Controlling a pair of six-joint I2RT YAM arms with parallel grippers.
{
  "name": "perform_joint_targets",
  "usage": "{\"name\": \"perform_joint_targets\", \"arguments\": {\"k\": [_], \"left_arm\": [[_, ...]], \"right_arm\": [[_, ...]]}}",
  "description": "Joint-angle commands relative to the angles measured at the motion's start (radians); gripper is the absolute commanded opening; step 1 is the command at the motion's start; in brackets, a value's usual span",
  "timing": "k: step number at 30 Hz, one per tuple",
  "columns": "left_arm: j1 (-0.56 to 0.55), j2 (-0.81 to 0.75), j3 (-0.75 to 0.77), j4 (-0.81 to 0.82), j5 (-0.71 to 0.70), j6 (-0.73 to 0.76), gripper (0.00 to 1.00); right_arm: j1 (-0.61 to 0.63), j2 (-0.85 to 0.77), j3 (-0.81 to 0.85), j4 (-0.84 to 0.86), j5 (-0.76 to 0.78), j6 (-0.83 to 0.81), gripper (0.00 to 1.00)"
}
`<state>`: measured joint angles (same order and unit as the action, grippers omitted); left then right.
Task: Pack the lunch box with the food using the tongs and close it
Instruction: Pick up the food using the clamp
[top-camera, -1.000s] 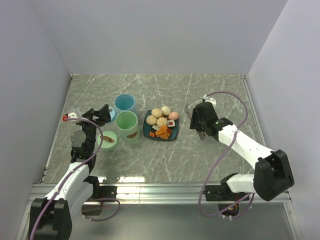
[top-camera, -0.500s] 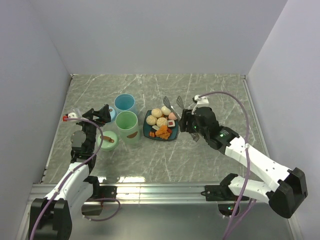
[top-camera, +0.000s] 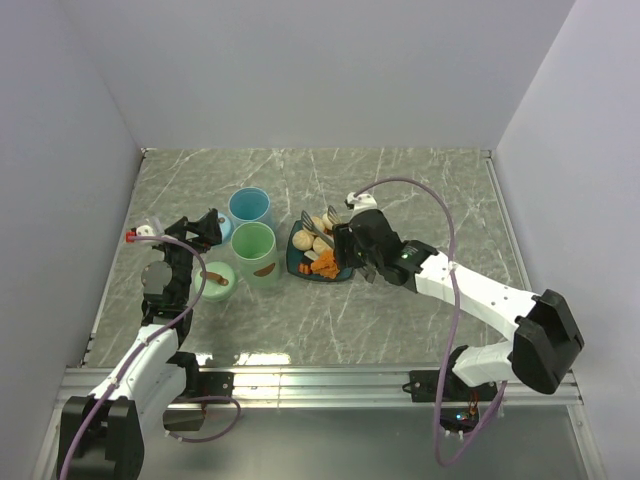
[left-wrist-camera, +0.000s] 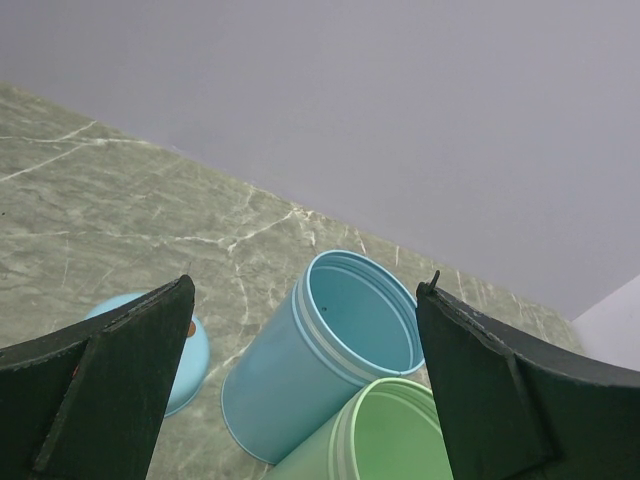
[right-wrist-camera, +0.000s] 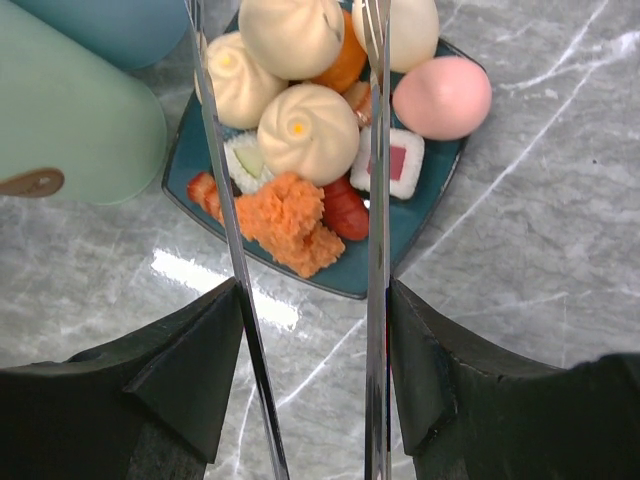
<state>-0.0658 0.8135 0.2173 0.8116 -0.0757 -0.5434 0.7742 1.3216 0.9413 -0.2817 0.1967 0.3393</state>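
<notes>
My left arm (top-camera: 150, 352) and right arm (top-camera: 485, 290) wore white shells with black joints. A lilac cable (top-camera: 398, 181) trailed back from behind each set of jaws. My left fingers (left-wrist-camera: 110, 390) and right fingers (right-wrist-camera: 190, 370) were matte black wedges. A small red tab (top-camera: 130, 236) sat behind the left jaws.

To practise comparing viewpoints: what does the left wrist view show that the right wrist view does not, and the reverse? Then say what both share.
Only the left wrist view: the open left gripper, the open-topped blue container, a blue lid and the grey wall.
Only the right wrist view: the right gripper holding the tongs over the teal plate of buns, a pink egg-shaped piece and orange chunks.
Both: the green container and the marbled table.
</notes>
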Motion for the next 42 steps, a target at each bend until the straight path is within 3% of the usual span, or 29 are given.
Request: {"name": "perform_joint_targets", "arguments": {"k": [1, 17, 27, 42], "left_arm": [[0.004, -0.005, -0.002, 0.054, 0.014, -0.007, 0.99], [0.004, -0.016, -0.006, 0.049, 0.008, -0.007, 0.99], [0.006, -0.020, -0.007, 0.049, 0.007, -0.010, 0.99], [0.006, -0.013, -0.004, 0.049, 0.002, -0.010, 0.99]], "right_arm": [[0.008, 0.016, 0.074, 0.012, 0.027, -0.022, 0.64], [0.017, 0.143, 0.157, -0.057, 0.041, -0.036, 0.62], [0.017, 0.142, 0.163, -0.062, 0.084, -0.033, 0.41], [0.059, 0.021, 0.192, -0.031, 0.118, -0.080, 0.36]]}}
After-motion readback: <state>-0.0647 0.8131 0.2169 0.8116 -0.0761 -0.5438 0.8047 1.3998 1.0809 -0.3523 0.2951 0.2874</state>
